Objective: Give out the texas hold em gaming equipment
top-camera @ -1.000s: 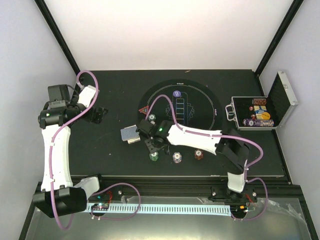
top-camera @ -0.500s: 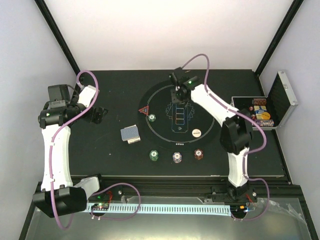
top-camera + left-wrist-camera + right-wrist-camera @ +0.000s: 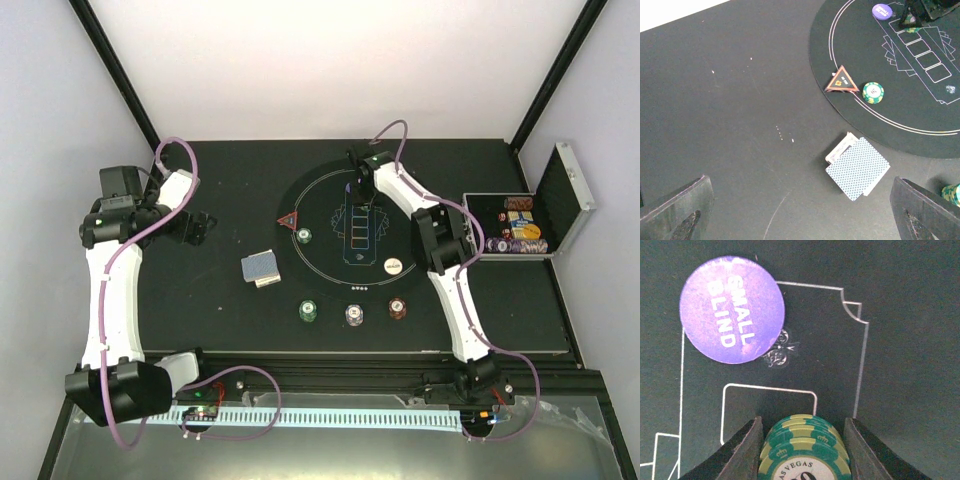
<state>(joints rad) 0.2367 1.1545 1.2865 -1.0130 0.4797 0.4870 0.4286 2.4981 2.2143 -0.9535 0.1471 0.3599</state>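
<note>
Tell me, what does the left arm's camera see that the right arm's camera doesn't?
Only the left wrist view: the red triangle marker, a single green chip beside it, the deck of cards lying off the mat, and the open left gripper. Only the right wrist view: the readable words SMALL BLIND. Both: the purple button, the stack of green chips clamped in the right gripper, and the black mat with white lines.
</note>
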